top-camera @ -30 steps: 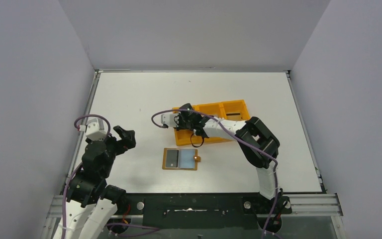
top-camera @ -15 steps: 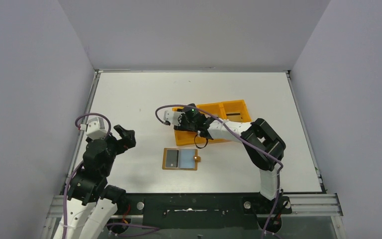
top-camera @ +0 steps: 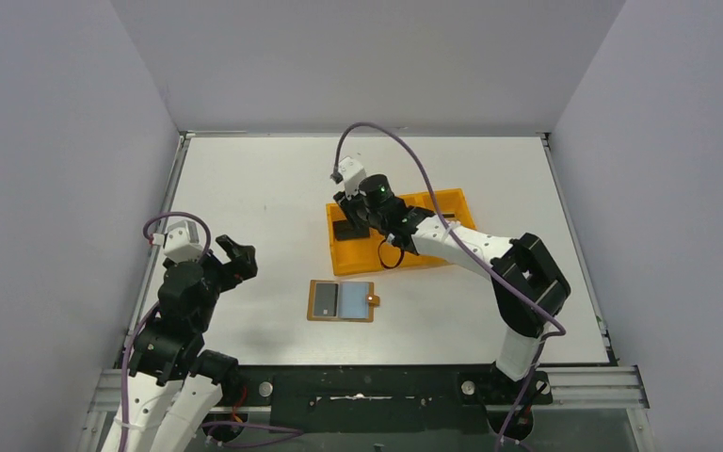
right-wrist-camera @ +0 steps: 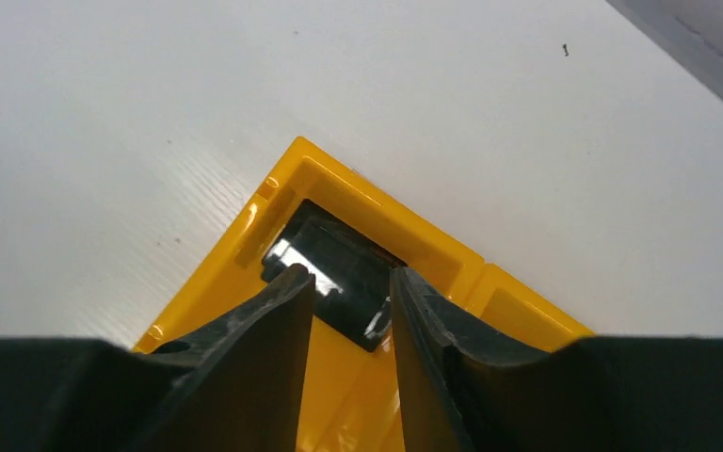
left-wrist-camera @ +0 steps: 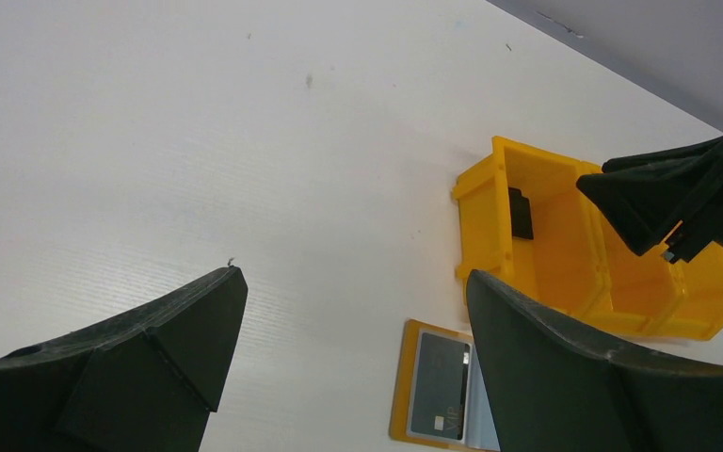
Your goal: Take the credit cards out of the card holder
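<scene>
The work area is a white, matte tabletop [top-camera: 245,188] enclosed by plain grey walls. The card holder [top-camera: 340,319] lies opened flat near the middle of the tabletop. It is a tan leather-like folder with a small snap tab [top-camera: 373,299] at its 3 o'clock edge. Two credit cards sit on its inner panels, a grey card [top-camera: 325,300] at 9 o'clock and a pale blue card [top-camera: 353,299] at 3 o'clock. How deep they sit in the pockets cannot be determined. A rigid, glossy orange tray [top-camera: 362,256] lies just beyond the holder at 12 o'clock. A dark card [right-wrist-camera: 334,245] rests in its far-left compartment. The right end effector [right-wrist-camera: 353,282] hovers above that compartment with its fingers set to a narrow gap and nothing gripped. The left end effector [left-wrist-camera: 355,278] is spread wide and empty, well apart from the holder at 9 o'clock. The cards are judged thin, light, stiff and slick. Grip one by an exposed short edge and draw it out parallel to the panel. The holder is judged soft and light, so it may drag along with the card unless it is pinned down.
</scene>
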### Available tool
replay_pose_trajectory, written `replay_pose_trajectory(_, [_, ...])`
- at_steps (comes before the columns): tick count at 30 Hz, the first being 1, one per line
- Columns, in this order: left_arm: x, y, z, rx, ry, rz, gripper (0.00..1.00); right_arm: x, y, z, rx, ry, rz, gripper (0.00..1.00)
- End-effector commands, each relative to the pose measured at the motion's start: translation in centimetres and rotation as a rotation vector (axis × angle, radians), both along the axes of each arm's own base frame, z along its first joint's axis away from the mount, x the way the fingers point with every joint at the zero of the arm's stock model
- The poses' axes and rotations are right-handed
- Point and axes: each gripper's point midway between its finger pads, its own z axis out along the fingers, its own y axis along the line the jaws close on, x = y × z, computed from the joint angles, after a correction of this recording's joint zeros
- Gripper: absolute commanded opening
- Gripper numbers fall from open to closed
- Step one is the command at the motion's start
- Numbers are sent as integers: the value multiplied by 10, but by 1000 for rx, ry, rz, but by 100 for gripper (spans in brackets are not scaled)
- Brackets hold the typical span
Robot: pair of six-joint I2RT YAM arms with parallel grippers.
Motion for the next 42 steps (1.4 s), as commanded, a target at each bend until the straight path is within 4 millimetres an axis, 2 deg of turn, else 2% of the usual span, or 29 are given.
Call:
replay_pose_trajectory(1, [4, -1, 18, -8, -52, -7, 89, -8, 4, 8, 235, 291, -252, 28])
replay_pose_trajectory(3, [4, -1, 18, -6, -50, -8, 88, -16, 7, -6, 252, 363, -285, 23])
replay_pose_trajectory(10, [5, -1, 17, -6, -48, -6, 89, -31, 16, -44, 249, 465, -381, 21])
replay_pose_trajectory(13, [5, -1, 17, -6, -47, -6, 88, -33, 18, -58, 214, 474, -420, 21])
replay_pose_trajectory(19, [5, 0, 17, -7, -46, -5, 88, -31, 9, -83, 163, 471, -536, 21])
replay_pose_trajectory(29, [5, 0, 16, -6, -43, -4, 89, -9, 9, -106, 103, 431, -595, 22])
replay_pose_trajectory(42, [6, 0, 16, -6, -41, -4, 89, 6, 10, -120, 162, 421, -672, 28])
